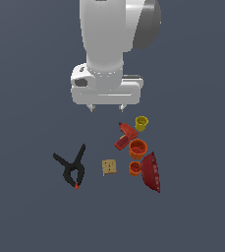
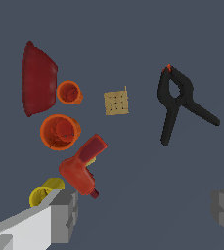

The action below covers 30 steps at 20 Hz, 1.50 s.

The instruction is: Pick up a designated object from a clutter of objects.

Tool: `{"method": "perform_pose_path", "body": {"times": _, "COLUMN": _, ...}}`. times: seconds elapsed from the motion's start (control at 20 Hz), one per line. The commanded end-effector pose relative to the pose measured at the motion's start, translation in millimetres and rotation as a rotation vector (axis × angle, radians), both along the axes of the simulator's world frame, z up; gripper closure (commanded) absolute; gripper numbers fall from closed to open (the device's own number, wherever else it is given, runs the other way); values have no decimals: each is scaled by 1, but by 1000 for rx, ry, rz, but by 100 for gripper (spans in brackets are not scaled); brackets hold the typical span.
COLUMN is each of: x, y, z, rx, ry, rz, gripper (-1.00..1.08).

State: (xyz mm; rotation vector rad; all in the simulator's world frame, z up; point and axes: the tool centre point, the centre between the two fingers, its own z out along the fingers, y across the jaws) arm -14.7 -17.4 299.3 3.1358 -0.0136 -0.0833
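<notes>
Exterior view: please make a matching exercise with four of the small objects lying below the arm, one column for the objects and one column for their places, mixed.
Objects:
1. yellow round cup
2. black spring clamp
3. tan square block
4. dark red tilted bowl

Places:
A. farthest toward the exterior view's left, apart from the others
B. at the exterior view's right edge of the group, beside the smaller orange cup
C. nearest the arm
D. between the clamp and the smaller orange cup

Pairs: 1-C, 2-A, 3-D, 4-B
</notes>
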Motion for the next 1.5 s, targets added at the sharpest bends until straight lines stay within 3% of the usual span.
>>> {"method": "perform_pose_path", "body": {"times": 0.0, "x": 0, "y": 0, "z": 0, "rx": 0, "ry": 0, "rz": 0, "gripper": -20}}
{"method": "perform_pose_path", "body": {"times": 0.8, "x": 2, "y": 2, "z": -3, "rx": -14, "ry": -2, "rz": 69, "gripper": -20}}
{"method": "perform_pose_path", "body": {"times": 1.15, "x": 7, "y": 20, "z": -28, "rx": -18, "ry": 5, "rz": 214, "gripper": -20}}
{"method": "perform_pose_path", "body": {"times": 1.45, "x": 11, "y": 45, "z": -61, "rx": -18, "ry": 16, "rz": 412, "gripper": -20}}
